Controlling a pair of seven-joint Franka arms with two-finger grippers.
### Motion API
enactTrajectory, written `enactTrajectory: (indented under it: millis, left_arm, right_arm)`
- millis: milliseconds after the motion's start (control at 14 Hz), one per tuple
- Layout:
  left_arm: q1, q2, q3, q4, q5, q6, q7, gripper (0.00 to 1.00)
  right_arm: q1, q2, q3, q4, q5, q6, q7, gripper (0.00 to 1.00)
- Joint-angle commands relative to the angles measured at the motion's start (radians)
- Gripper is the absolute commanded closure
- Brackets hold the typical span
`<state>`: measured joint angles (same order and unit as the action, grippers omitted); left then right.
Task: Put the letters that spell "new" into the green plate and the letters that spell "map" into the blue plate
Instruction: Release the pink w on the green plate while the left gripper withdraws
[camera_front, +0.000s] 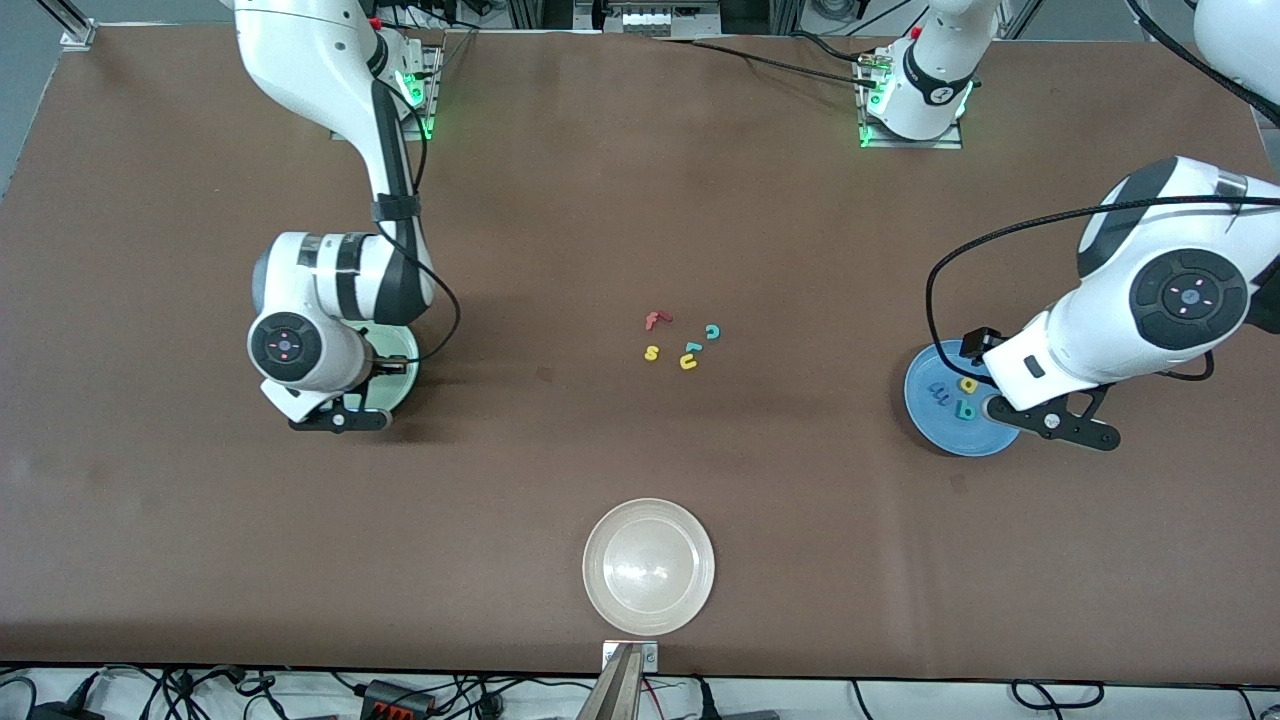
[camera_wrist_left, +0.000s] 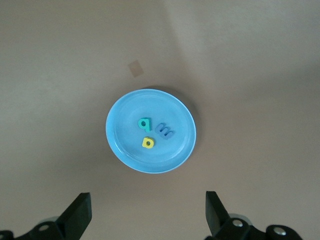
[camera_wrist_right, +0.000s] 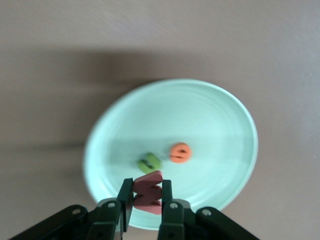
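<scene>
While the right gripper (camera_wrist_right: 147, 197) pinches the red "w" (camera_wrist_right: 148, 194) over the green plate (camera_wrist_right: 210, 115), beside "n" (camera_wrist_right: 149, 162) and "e" (camera_wrist_right: 180, 152), the left gripper (camera_wrist_left: 147, 215) hangs spread over the blue plate (camera_wrist_left: 125, 150), where "m" (camera_wrist_left: 165, 130), "a" (camera_wrist_left: 148, 143), "p" (camera_wrist_left: 144, 123) show from the wrist and the front.

We see bare tabletop (camera_front: 620, 200) all round the small cluster of loose letters (camera_front: 682, 343) at mid-table, open to approach. The right arm (camera_front: 340, 290) covers the green plate (camera_wrist_right: 210, 115); the left arm (camera_front: 1130, 300) overhangs the blue plate (camera_front: 945, 415).
</scene>
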<state>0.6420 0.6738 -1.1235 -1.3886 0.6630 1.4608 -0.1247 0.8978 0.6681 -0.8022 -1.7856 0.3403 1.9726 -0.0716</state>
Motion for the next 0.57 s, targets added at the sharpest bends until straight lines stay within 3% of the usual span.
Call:
enactTrajectory:
  millis: [0,142,285,498]
  left_arm:
    - [-0.007,-0.061,0.028,0.077,-0.077,-0.048,0.128,0.0]
    - [-0.097,-0.161,0.132,0.08,-0.091,-0.063,0.137,0.0]
    - [-0.191,-0.253,0.291,0.085,-0.213,-0.071,0.135,0.0]
    - [-0.345,-0.339,0.602,0.076,-0.427,-0.057,0.139,0.0]
  right_arm:
    - [-0.058,-0.048,-0.015,-0.081,0.009,0.029,-0.12,0.97]
    - [-0.08,-0.047,-0.014,-0.127,0.017,0.095,-0.158,0.95]
    - [-0.08,-0.039,-0.006,-0.172,0.037,0.168,-0.165,0.94]
    - [-0.074,-0.022,-0.005,-0.176,0.074,0.183,-0.165,0.94]
